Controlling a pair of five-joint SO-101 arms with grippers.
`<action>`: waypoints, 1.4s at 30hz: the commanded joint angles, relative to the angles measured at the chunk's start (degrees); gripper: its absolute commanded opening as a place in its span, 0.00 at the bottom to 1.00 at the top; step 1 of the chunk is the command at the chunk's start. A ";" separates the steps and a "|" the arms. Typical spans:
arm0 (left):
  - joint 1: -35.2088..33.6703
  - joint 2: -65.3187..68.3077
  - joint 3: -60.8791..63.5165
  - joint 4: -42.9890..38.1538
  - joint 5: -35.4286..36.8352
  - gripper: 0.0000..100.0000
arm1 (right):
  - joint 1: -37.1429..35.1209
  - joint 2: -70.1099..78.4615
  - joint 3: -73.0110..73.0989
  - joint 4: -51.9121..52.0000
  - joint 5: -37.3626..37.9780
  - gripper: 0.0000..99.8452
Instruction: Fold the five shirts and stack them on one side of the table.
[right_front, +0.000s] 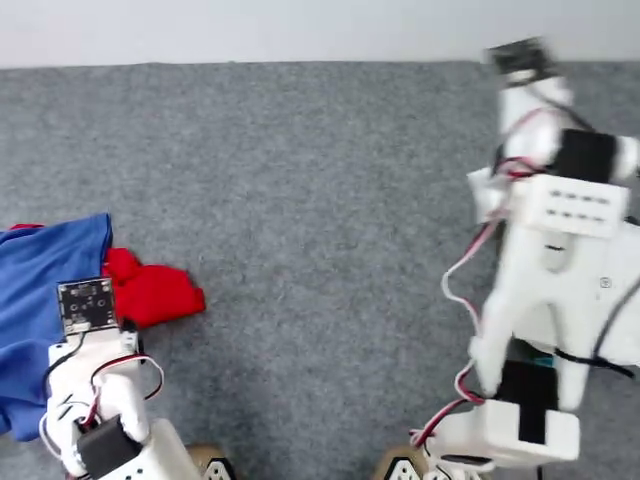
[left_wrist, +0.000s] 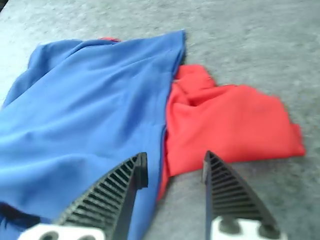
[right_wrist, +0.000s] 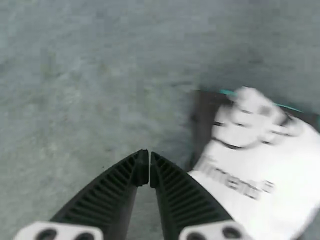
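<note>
From above, the blue shirt (right_front: 40, 290) and red shirt (right_front: 155, 292) lie beside my left arm (right_front: 100, 420), well apart from my right arm (right_front: 560, 300). Left wrist: my left hand (left_wrist: 172, 172), open and empty, faces their overlapping edge. Right wrist: my right hand (right_wrist: 149, 170), closed on nothing, hangs over bare desk (right_wrist: 75, 75).
</note>
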 joint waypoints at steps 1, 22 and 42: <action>2.37 -0.44 -2.42 0.26 0.79 0.19 | -4.53 -3.74 3.52 2.42 -2.55 0.01; 0.62 59.34 -42.86 12.04 -1.85 0.19 | -5.05 -3.74 11.78 2.51 -2.90 0.01; -23.56 92.48 -51.56 14.59 -38.86 0.32 | -5.05 -3.65 11.87 2.51 -2.81 0.01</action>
